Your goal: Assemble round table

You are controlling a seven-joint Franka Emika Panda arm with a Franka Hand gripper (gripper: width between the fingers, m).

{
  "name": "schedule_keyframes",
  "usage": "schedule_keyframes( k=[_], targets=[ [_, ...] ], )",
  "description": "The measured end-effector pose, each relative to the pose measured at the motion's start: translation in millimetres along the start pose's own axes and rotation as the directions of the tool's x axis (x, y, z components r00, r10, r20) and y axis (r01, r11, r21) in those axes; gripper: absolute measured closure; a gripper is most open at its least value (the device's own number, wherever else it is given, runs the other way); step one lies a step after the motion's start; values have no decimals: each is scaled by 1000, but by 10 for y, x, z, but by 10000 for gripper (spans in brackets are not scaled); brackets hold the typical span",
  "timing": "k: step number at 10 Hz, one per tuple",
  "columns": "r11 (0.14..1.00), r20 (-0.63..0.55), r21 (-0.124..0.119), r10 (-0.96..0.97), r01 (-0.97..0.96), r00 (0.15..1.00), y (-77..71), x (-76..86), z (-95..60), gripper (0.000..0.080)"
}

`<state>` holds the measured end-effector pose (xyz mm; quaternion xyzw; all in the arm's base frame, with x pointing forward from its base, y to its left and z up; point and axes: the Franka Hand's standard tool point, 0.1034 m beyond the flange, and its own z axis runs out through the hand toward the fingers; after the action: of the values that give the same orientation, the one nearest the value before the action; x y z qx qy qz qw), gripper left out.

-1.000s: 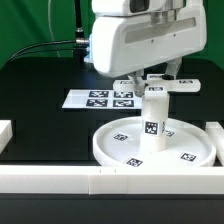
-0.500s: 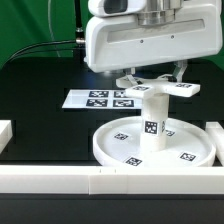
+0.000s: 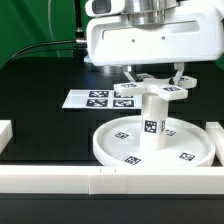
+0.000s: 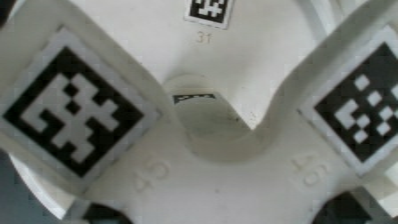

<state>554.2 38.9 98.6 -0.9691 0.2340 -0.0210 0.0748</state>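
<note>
My tool (image 3: 153, 80) gripping the white plastic cross-shaped foot (image 3: 152, 89), turning it on top of the short white cylinder leg (image 3: 153, 123), upright on the large rimmed round disc (image 3: 110, 149)

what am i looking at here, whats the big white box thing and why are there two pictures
The big white box is the wrist end of a robot arm; its gripper hangs below it. One picture comes from a camera standing off the arm, the other from a camera on the wrist looking down.

On the black table lies a round disc with a short cylinder leg standing upright on it. The gripper holds a cross-shaped foot that sits on the leg's top. In the wrist view you see that foot close up, with its checkered tags.

The flat sheet of tags behind is the marker board.
</note>
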Motion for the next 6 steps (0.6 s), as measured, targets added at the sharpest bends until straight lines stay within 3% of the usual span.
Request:
schedule_keyframes(
  k=[4, 6],
  targets=[
    [962, 13, 18, 271, -271, 962, 7, -5, 5, 351],
    [846, 22, 41, 531, -531, 847, 20, -8, 10, 351]
  ],
)
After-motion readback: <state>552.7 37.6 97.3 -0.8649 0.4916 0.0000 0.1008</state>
